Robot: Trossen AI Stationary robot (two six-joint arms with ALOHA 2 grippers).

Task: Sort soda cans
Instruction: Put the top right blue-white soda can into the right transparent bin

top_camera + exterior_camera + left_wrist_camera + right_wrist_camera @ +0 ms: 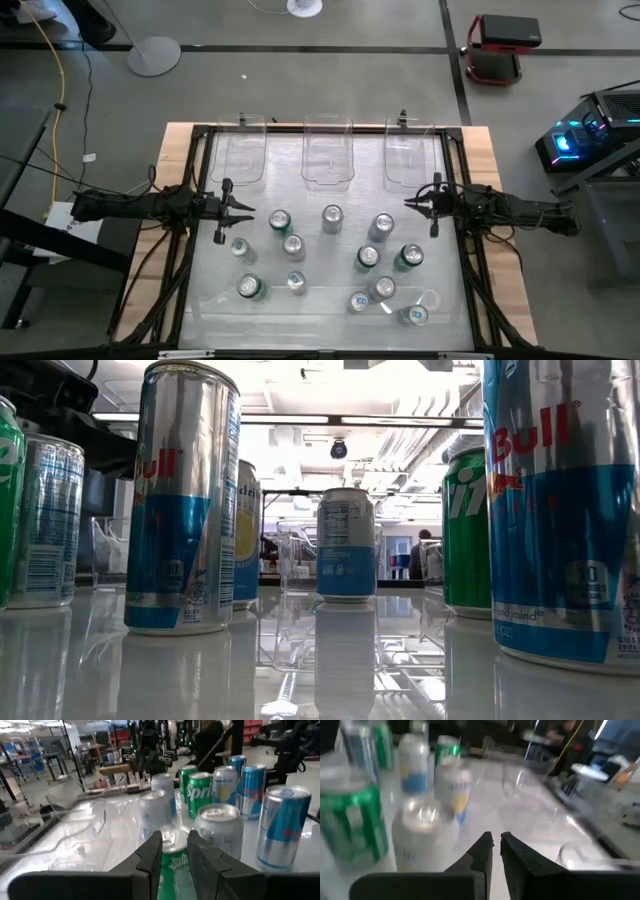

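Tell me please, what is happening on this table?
A two-armed robot is about to sort soda cans standing loose on the table. Three clear bins at the far edge look empty, so no can is sorted yet. The left claw hovers at the left side and the right claw at the right, each near the cans. Neither holds anything.
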